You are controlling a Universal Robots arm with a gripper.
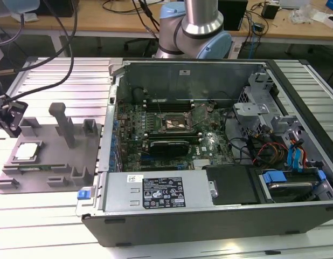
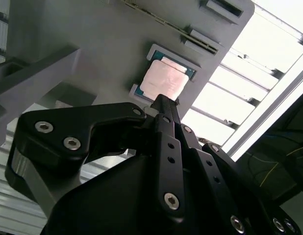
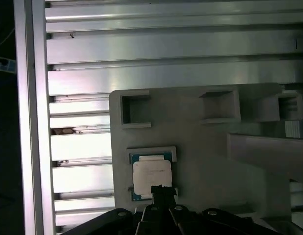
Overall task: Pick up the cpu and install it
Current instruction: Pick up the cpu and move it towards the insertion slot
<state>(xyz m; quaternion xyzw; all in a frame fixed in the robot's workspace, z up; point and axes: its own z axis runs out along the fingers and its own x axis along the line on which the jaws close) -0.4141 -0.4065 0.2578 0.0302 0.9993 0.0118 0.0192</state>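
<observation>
The cpu is a small square chip with a pale silver top, lying flat in a recess of the grey fixture plate at the exterior view's left. Both wrist views show the cpu just beyond my fingertips. My gripper hangs above the plate's far left corner, a little above the chip. Its black fingers meet at a narrow tip with nothing between them. The motherboard socket sits uncovered inside the computer case.
The open computer case takes up the middle and the exterior view's right, with cables and drive bays inside. Upright grey posts rise from the fixture plate beside the chip. Ribbed aluminium table surrounds the plate. Black cables hang at the upper left.
</observation>
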